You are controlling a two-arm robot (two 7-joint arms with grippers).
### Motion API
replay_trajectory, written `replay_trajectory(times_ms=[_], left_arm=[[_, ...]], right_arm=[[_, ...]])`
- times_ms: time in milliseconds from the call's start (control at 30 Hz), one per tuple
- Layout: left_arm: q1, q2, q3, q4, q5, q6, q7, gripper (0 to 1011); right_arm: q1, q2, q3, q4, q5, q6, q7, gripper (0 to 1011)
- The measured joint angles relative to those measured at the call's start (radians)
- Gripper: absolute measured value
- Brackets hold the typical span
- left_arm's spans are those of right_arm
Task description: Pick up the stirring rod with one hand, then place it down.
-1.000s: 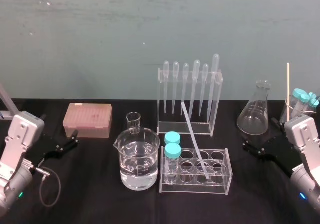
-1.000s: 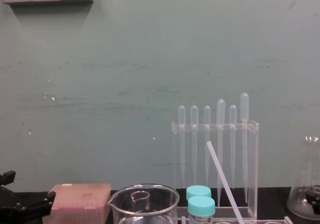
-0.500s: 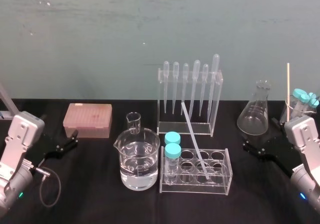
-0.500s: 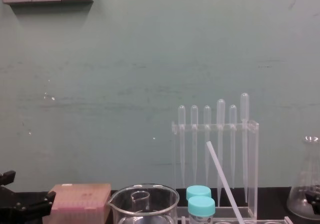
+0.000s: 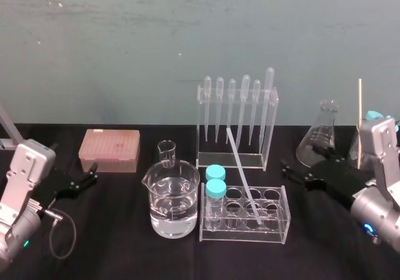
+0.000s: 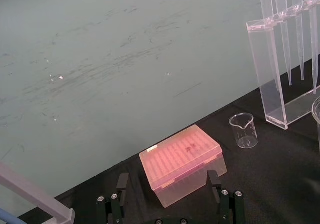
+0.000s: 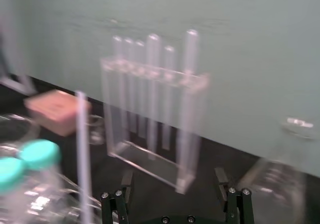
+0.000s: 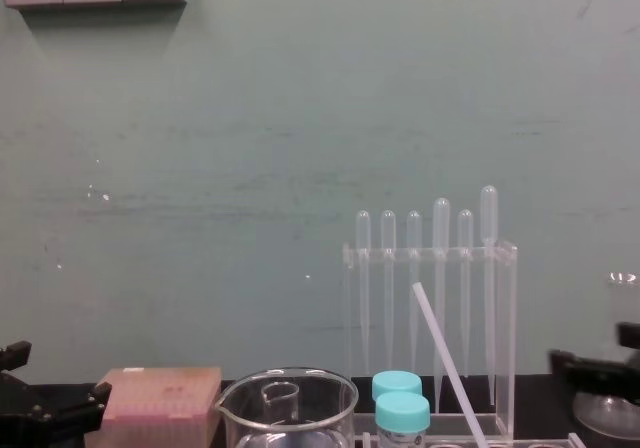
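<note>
The stirring rod [image 5: 244,175] is a thin translucent-white stick. It leans with its lower end in a hole of the clear tube rack [image 5: 275,225] and its top toward the pipette stand; the chest view shows the rod [image 8: 448,365] slanting too. My right gripper [image 5: 295,174] hovers open just right of the tube rack, fingers pointing left at it, nothing between them. From the right wrist, the rod [image 7: 82,156] stands ahead and to one side of the open right gripper [image 7: 175,204]. My left gripper [image 5: 87,175] rests open at the table's left, by the pink box.
A water-filled beaker [image 5: 175,205] stands left of the tube rack, a small beaker [image 5: 167,153] behind it. Two teal-capped tubes [image 5: 215,181] sit in the rack. Behind are the pipette stand [image 5: 236,124] and pink tip box [image 5: 109,150]. A conical flask [image 5: 322,139] stands at right.
My right gripper has swung left and forward from the table's right edge toward the tube rack, now in front of the flask. The left arm and the rod have not moved.
</note>
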Motion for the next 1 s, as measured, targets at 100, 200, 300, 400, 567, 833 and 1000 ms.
replay_trajectory(times_ms=[100,200,300,400,567,833,1000], left_arm=[[0.0,0.0,0.0,0.0,0.0,0.0,0.0,1000],[0.0,0.0,0.0,0.0,0.0,0.0,0.0,1000],[0.0,0.0,0.0,0.0,0.0,0.0,0.0,1000],[0.0,0.0,0.0,0.0,0.0,0.0,0.0,1000],[0.0,0.0,0.0,0.0,0.0,0.0,0.0,1000],[0.0,0.0,0.0,0.0,0.0,0.0,0.0,1000],[0.0,0.0,0.0,0.0,0.0,0.0,0.0,1000]], right_arm=[[0.016,-0.011,0.003,-0.012,0.05,0.04,0.072,1003],[0.036,-0.021,0.002,-0.025,0.083,0.071,0.139,1003],[0.052,-0.026,-0.005,-0.03,0.092,0.088,0.179,1003],[0.075,-0.035,-0.019,-0.029,0.089,0.1,0.216,1003],[0.116,-0.061,-0.046,0.003,0.054,0.118,0.228,1003],[0.176,-0.114,-0.078,0.084,0.024,0.139,0.243,1003],[0.213,-0.151,-0.095,0.142,0.011,0.143,0.26,1003]])
